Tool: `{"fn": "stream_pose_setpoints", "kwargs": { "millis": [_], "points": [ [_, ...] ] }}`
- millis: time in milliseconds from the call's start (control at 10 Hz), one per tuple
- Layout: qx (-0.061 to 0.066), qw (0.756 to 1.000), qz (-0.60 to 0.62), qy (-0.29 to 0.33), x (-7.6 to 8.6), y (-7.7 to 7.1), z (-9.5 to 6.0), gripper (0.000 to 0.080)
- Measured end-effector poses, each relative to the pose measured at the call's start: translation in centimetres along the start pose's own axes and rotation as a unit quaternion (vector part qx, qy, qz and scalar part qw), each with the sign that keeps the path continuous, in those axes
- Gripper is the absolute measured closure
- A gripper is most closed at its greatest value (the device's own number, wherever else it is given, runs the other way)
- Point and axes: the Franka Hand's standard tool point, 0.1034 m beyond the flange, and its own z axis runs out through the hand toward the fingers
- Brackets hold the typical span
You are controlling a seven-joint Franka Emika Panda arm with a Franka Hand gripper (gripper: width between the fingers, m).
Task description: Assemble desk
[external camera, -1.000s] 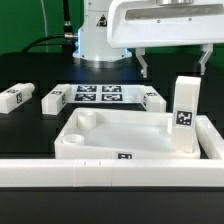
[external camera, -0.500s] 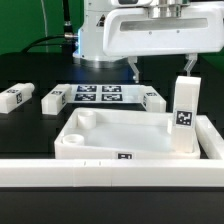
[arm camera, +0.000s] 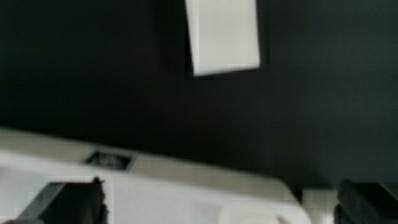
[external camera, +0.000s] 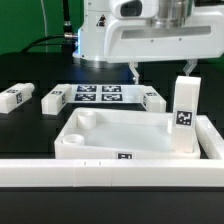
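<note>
Desk tabletop (external camera: pixel 125 132) lies on the bench (external camera: pixel 25 135) just behind the long white wall (external camera: pixel 100 172), with one upright leg (external camera: pixel 185 115) standing at its corner on the exterior view's right. Your hand (external camera: pixel 162 68) hangs above its far side, fingers apart and empty. Three loose legs (external camera: pixel 55 100) lie near the marker board (external camera: pixel 98 95).

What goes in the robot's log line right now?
gripper: open, empty | leg: upright at tabletop corner | loose legs: three lying flat
</note>
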Motion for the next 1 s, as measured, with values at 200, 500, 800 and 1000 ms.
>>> {"fn": "stream_pose_setpoints", "kwargs": {
  "millis": [200,500,800,1000],
  "points": [
    [-0.001,0.999,0.002,-0.047,-1.2,0.1,1.4,0.0150],
    [-0.001,0.991,0.003,-0.136,-1.5,0.1,1.5,0.0150],
    [-0.029,0.969,-0.021,-0.246,-2.5,-0.2,3.1,0.0150],
    [-0.031,0.967,-0.024,-0.250,-2.4,-0.4,3.7,0.0150]
  ]
}}
